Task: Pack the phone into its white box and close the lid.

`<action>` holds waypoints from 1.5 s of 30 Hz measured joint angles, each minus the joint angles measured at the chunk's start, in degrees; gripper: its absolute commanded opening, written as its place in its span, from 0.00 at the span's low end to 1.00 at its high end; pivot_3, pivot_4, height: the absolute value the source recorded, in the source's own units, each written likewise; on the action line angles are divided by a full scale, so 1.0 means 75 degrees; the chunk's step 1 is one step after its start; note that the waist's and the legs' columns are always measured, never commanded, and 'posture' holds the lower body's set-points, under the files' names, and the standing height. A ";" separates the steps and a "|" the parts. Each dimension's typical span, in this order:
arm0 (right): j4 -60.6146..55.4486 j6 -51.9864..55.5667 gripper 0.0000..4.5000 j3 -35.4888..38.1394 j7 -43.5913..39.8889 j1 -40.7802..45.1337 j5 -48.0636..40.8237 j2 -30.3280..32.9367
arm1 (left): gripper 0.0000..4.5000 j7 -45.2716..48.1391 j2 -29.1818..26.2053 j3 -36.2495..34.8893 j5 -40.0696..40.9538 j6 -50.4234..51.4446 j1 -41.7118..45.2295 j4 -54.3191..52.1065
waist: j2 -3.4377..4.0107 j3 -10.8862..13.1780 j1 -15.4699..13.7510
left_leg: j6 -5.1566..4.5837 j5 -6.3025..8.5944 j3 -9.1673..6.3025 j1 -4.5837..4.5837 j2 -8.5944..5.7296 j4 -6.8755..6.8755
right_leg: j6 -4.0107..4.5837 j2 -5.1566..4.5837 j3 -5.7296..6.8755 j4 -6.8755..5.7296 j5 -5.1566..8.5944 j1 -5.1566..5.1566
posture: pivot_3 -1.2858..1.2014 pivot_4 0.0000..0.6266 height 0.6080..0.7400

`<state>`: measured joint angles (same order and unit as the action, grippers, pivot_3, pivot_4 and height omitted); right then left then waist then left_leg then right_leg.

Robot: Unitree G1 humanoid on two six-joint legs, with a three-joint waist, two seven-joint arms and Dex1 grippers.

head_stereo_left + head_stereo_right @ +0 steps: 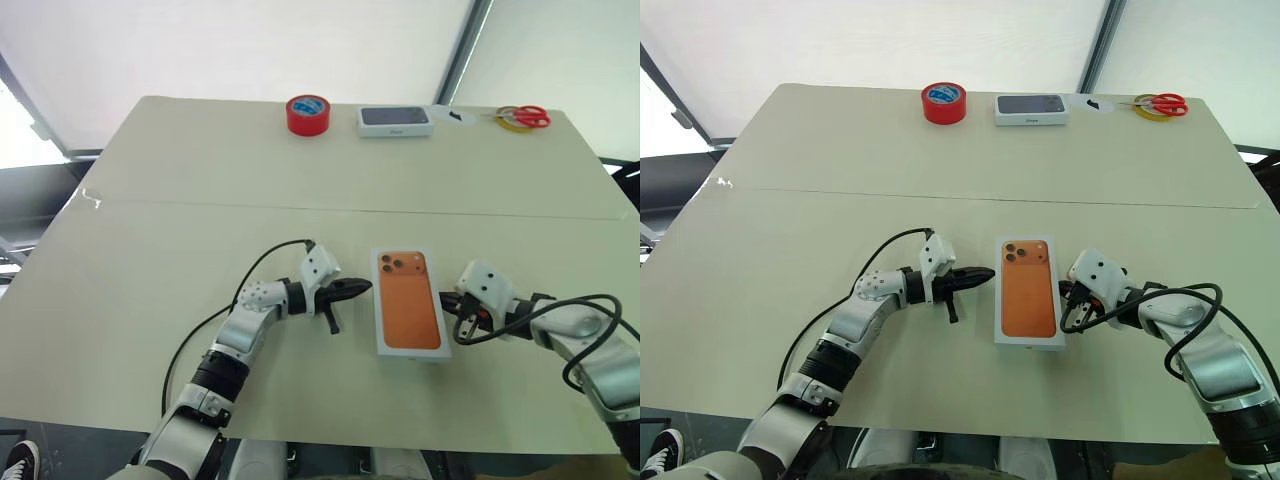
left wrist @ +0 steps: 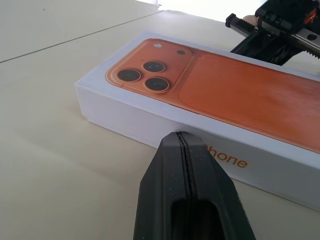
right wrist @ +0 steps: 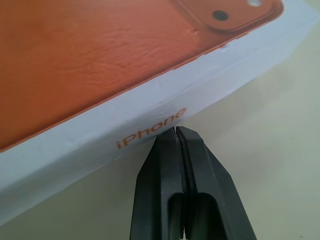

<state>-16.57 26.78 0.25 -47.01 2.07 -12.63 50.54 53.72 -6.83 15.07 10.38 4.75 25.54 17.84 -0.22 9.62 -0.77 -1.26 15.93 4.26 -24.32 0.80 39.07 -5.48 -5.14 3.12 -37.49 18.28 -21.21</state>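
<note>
Both arms are built of silver-grey metal segments with black joints and rings, each ending in a white blocky wrist housing that carries a black claw: the left claw (image 1: pixel 350 288) and the right claw (image 1: pixel 1068 291). Each claw has two matte black wedge-shaped fingers (image 2: pixel 187 200) with a thin seam between them. A loose black cable loops along each forearm, the right one coiling near the wrist
</note>
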 measured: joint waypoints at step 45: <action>-0.0134 -0.0683 0.00 -0.0123 -0.0873 0.0323 -0.0008 0.0231 | 0.06 -0.0403 0.0429 0.0151 -0.0308 0.0274 0.1207 0.1054 | -0.0026 -0.0021 -0.0009 | -0.0005 0.0007 -0.0006 0.0068 -0.0003 0.0006 | -0.0004 -0.0001 0.0002 0.0016 -0.0001 0.0078 | 0.52 0.24 0.92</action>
<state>-17.58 21.66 -0.66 -53.56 4.49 -12.69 52.27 50.69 -3.61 16.21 8.06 6.81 34.59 25.74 -0.41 9.46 -0.84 -1.30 15.98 4.21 -23.80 0.78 39.11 -5.50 -5.14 3.13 -37.37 18.28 -20.62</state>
